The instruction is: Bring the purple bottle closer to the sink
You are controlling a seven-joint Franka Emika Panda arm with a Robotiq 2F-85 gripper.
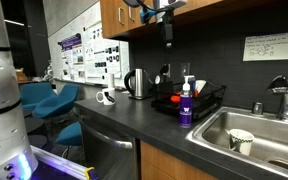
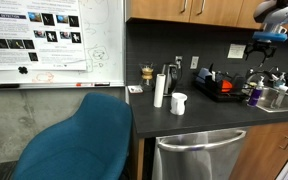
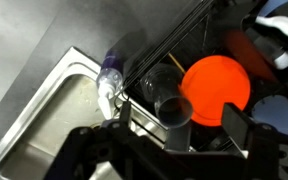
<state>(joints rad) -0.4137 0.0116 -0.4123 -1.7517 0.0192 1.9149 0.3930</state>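
Gripper (image 3: 174,128) spread wide (holding nothing), well above purple bottle (image 3: 110,74)

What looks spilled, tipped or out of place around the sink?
Nothing stands out. The purple bottle stands upright by the sink, beside the dish rack; the kettle and mug are upright too. A cup sits in the sink; no spill shows.

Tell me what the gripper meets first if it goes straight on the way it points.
Probably the clear glass in the dish rack, beside the orange plate; the purple bottle lies off to the side by the sink. Depth is unclear.
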